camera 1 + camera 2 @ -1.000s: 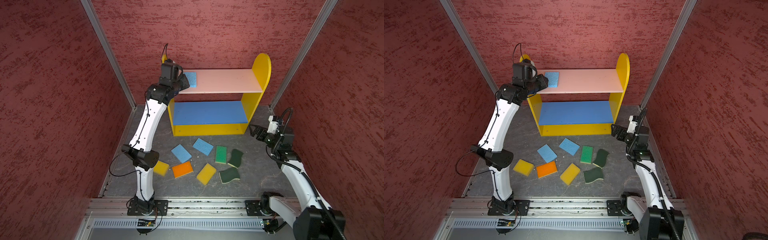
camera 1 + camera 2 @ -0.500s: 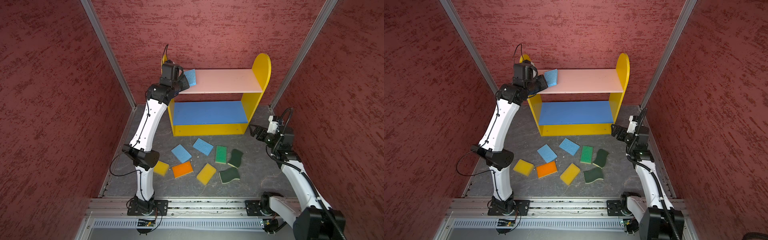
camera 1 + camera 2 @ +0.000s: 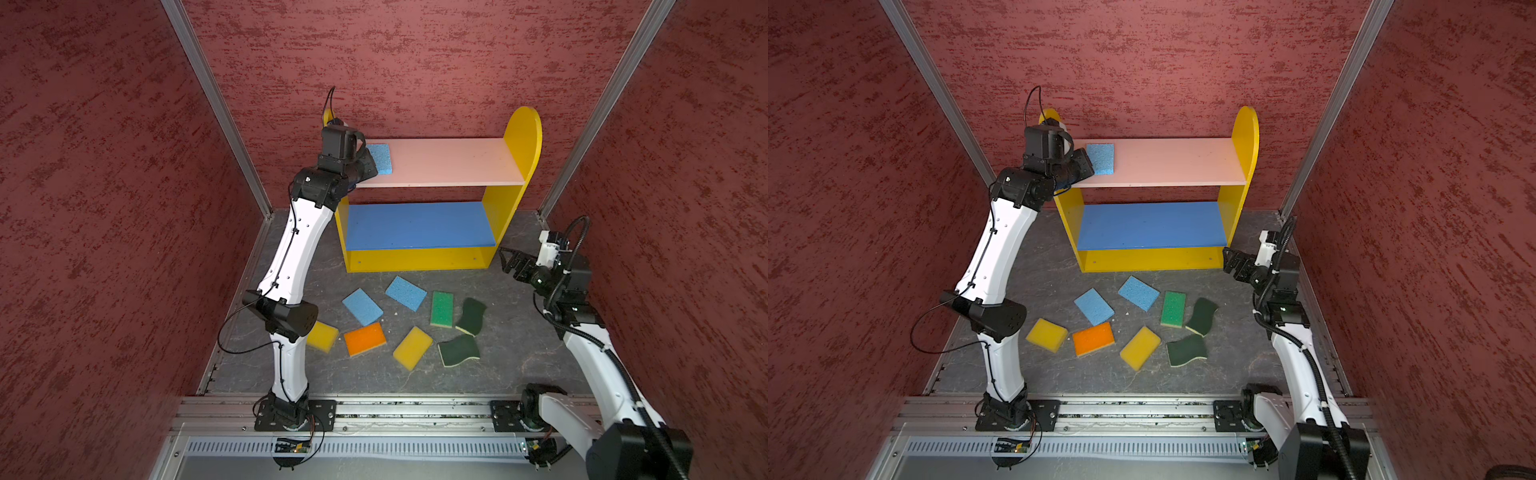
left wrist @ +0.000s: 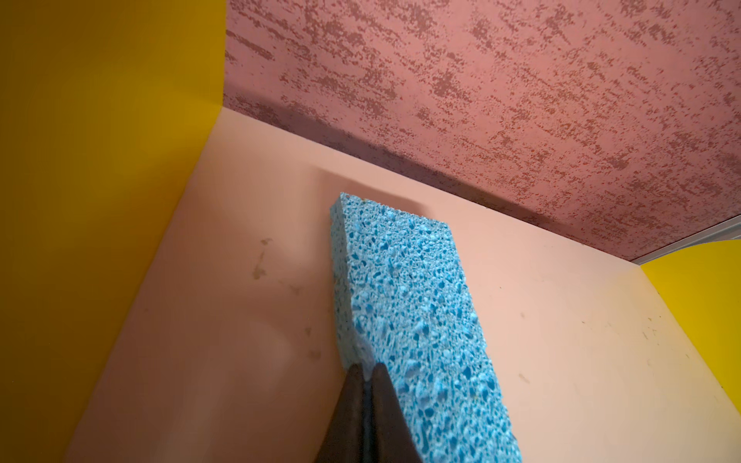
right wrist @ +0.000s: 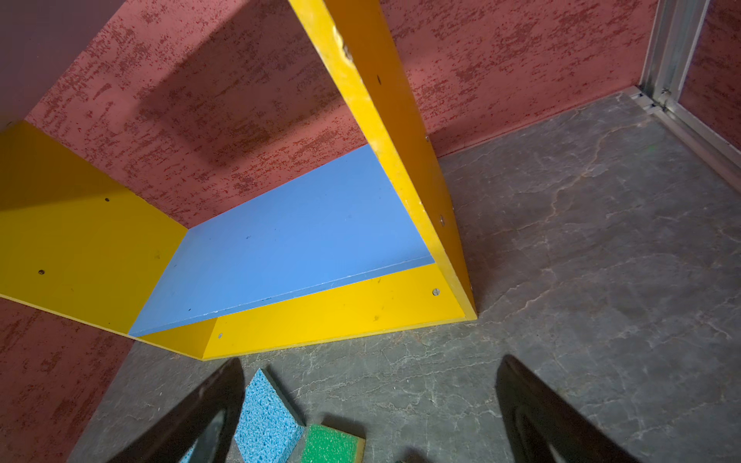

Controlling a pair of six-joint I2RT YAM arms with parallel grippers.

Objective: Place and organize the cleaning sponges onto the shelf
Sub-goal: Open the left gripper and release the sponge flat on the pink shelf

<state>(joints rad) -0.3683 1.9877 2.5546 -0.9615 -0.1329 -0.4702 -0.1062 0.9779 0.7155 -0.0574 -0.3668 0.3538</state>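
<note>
The shelf (image 3: 449, 162) stands against the back wall. One light blue sponge (image 3: 380, 158) (image 4: 409, 312) lies at the left end of its pink upper board. My left gripper (image 3: 372, 168) (image 4: 367, 366) is shut, its tips pinching that sponge's near corner. On the floor in front lie two light blue sponges (image 3: 362, 306) (image 3: 406, 293), a green-topped one (image 3: 441, 308), two dark green wavy ones (image 3: 471, 316) (image 3: 459, 350), two yellow ones (image 3: 412, 348) (image 3: 323, 336) and an orange one (image 3: 365, 338). My right gripper (image 3: 505, 259) (image 5: 371, 362) hovers open and empty by the shelf's right foot.
The blue middle board (image 3: 1152, 226) (image 5: 288, 248) holds nothing. Red textured walls close in on three sides, with metal corner posts (image 3: 216, 108). The left arm's elbow (image 3: 286, 318) hangs over the yellow sponge at the left.
The left gripper closed on the sponge's corner. The sponge tipped up half a second ago and now lies nearly flat again. The right arm has not moved.
</note>
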